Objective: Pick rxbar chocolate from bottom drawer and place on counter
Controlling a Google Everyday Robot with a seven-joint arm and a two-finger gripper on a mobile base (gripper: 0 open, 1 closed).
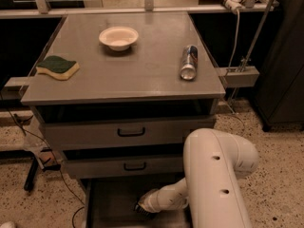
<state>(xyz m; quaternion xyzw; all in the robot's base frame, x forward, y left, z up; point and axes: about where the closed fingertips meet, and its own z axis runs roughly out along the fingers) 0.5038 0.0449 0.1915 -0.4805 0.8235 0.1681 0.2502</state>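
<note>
The bottom drawer (107, 201) is pulled open below the two upper drawers, its dark floor showing. My white arm reaches down into it from the right, and my gripper (140, 207) sits low over the drawer floor near the middle. The rxbar chocolate is at my gripper's fingertips in the dark drawer. The counter (142, 72) is the grey flat top of the cabinet.
On the counter lie a white bowl (118, 37) at the back, a green-and-yellow sponge (58, 67) at the left and a can (189, 62) on its side at the right. Two upper drawers (128, 132) are closed. Cables run on the speckled floor at the left.
</note>
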